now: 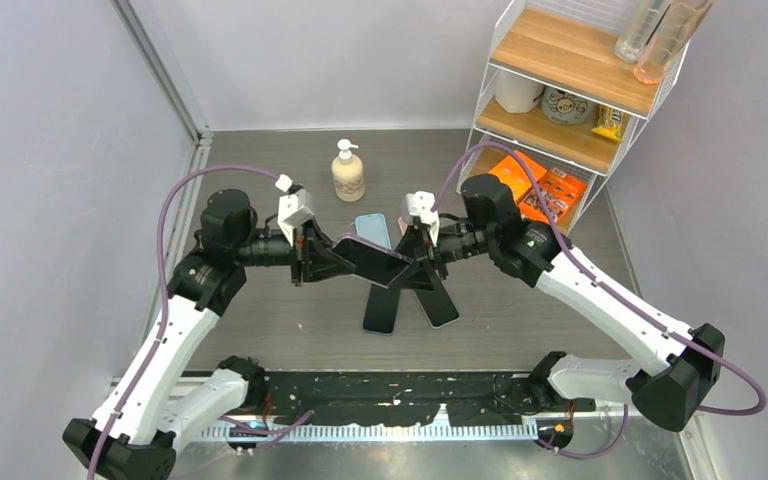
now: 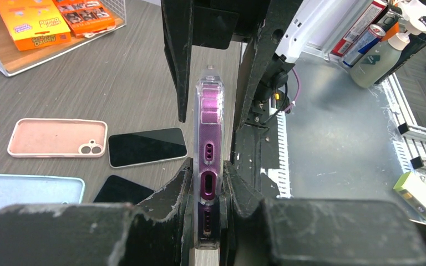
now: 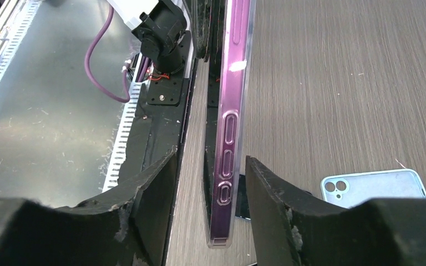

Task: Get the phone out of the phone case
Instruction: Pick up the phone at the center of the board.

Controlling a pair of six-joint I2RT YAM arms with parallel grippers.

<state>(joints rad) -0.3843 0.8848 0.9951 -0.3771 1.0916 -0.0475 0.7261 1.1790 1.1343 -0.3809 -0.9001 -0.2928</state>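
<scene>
We see the phone (image 2: 208,113) seated inside its clear, purple-tinted phone case (image 2: 211,75), held up off the table (image 1: 260,200) near the middle, between the two arms. The left gripper (image 2: 206,183) is closed on the phone's left end: both fingers press on the case's faces, either side of the charging port. The right gripper (image 3: 211,166) straddles the phone's right end with its jaws partly open. In the right wrist view we see a clear gap between one finger and the case. The other finger stands just beside the edge with the side buttons, and we cannot tell whether it touches.

Below the held phone, two dark-screened phones (image 1: 380,305) lie on the table, splayed apart toward the near side. A light blue case (image 1: 372,228) lies just beyond them on the far side, and a pink case (image 2: 55,137) lies near it. Farther back stands a pump bottle (image 1: 348,172). A white wire shelf rack (image 1: 560,100) with wooden shelves fills the far right corner.
</scene>
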